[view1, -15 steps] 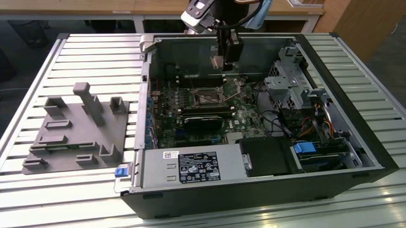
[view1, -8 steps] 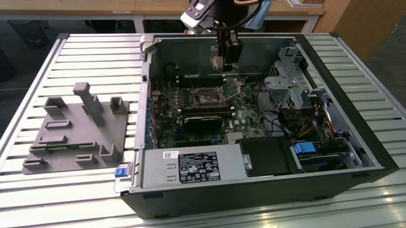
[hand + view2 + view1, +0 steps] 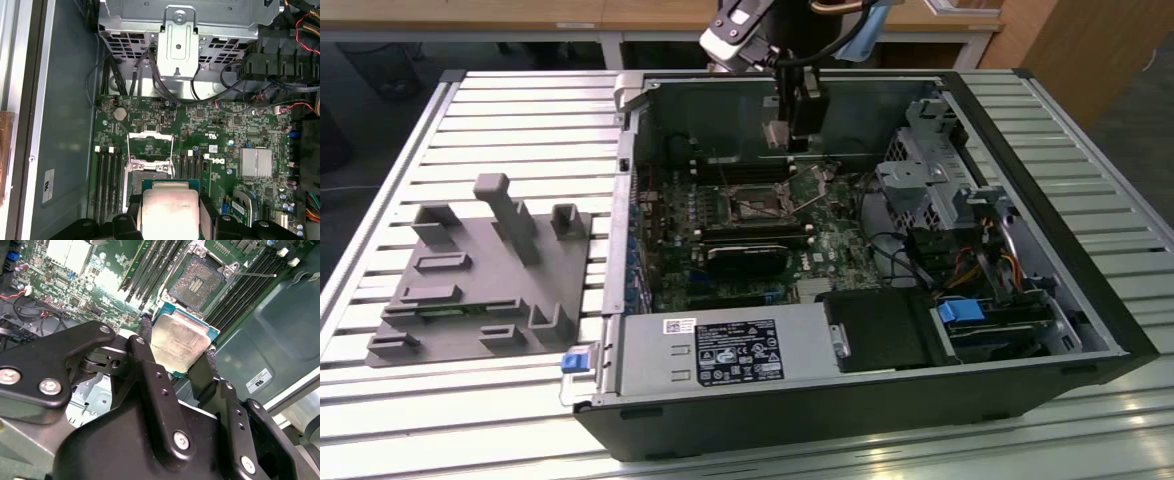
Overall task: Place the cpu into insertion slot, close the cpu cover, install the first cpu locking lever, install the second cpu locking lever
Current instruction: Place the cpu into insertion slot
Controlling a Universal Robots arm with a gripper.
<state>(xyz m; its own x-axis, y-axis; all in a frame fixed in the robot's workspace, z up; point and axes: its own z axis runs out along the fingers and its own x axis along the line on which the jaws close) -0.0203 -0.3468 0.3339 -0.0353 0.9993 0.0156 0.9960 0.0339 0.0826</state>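
The small flat square cpu (image 3: 182,345) with its pale silvery top is clamped in the black gripper (image 3: 177,335); it is held near the dark square insertion slot (image 3: 197,282), not in it; the thin metal cpu cover (image 3: 150,145) is left open; no step is judged done yet.

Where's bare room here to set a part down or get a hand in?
Free: table slats past the grey fixture at the exterior view's left, and nearer the camera. Crowded: inside the case, the end effector holds the cpu by the insertion slot; cables pack the exterior view's right.
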